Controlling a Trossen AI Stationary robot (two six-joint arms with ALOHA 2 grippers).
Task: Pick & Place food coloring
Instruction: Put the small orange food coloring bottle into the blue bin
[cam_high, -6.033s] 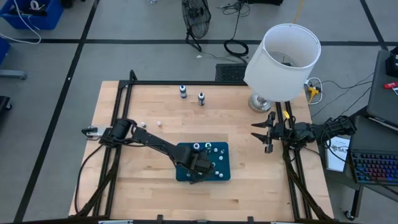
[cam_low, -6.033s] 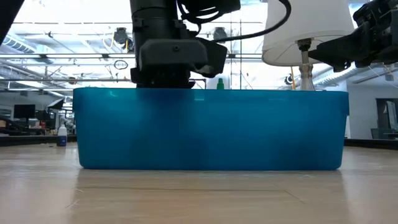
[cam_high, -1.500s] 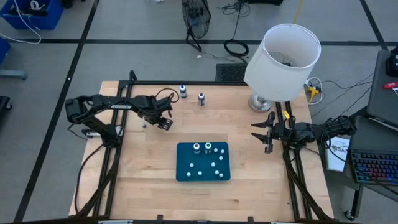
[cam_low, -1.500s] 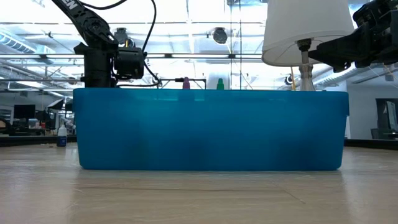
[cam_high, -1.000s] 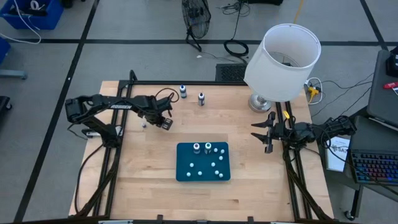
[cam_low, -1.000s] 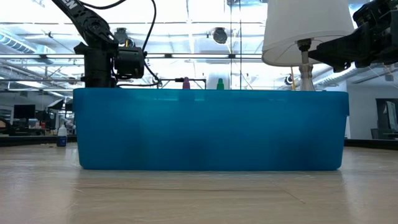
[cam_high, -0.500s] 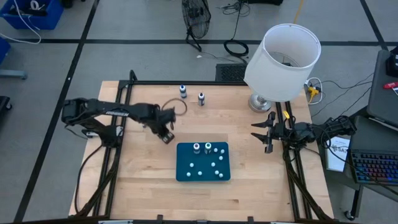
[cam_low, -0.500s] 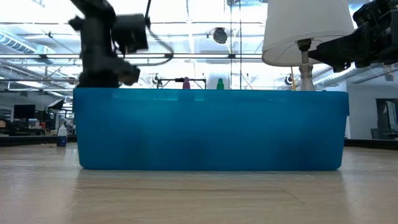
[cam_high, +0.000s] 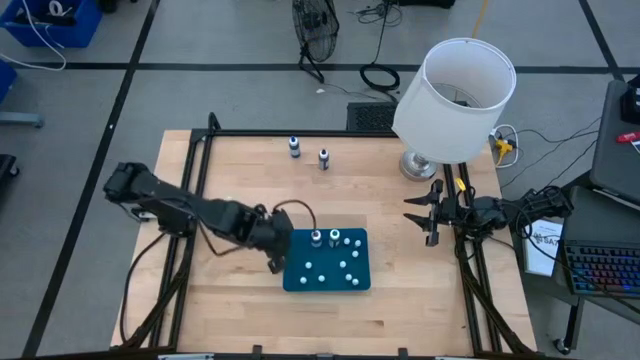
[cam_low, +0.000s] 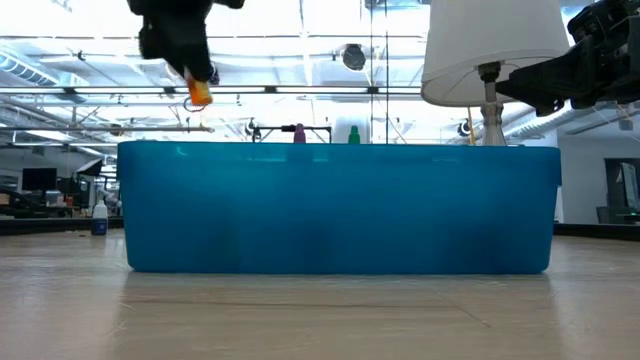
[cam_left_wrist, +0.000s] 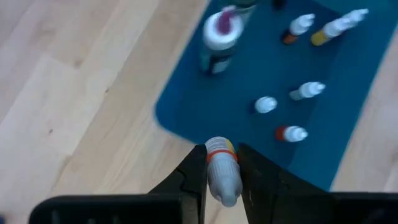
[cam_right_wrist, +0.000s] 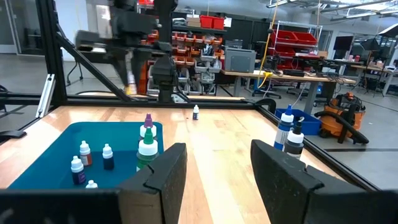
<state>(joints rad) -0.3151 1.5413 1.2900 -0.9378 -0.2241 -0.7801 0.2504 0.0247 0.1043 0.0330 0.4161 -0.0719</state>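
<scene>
My left gripper (cam_high: 275, 262) hovers at the left edge of the blue bin (cam_high: 352, 278), shut on a tiny food coloring bottle (cam_left_wrist: 221, 168) with a white cap and an orange band. Several more tiny white-capped bottles (cam_left_wrist: 292, 133) stand in the bin, beside two larger bottles (cam_high: 316, 237). In the low view the left gripper (cam_low: 190, 70) is high above the bin (cam_low: 340, 205). One tiny bottle (cam_right_wrist: 195, 112) stands on the bare wood. My right gripper (cam_high: 430, 215) waits open at the table's right edge. My left gripper pinches the tiny bottle by its sides (cam_left_wrist: 222, 177) between the two fingers (cam_left_wrist: 196, 171), coming from above and pointing down. The white cap end points back toward the wrist. The orange lower end (cam_low: 200, 95) sticks out below the fingertips. The bottle is lifted clear of the table.
Two taller bottles (cam_high: 294, 147) stand near the table's far edge. A lamp with a big white shade (cam_high: 455, 100) stands at the far right corner. A black frame rail (cam_high: 200, 165) runs along the table's sides. Bare wood lies between the bin and the far bottles.
My left gripper has swung from the table's far left part toward the near edge and the right. It now hangs at the bin's left edge and carries the tiny orange-banded bottle. In the low view it has risen.
</scene>
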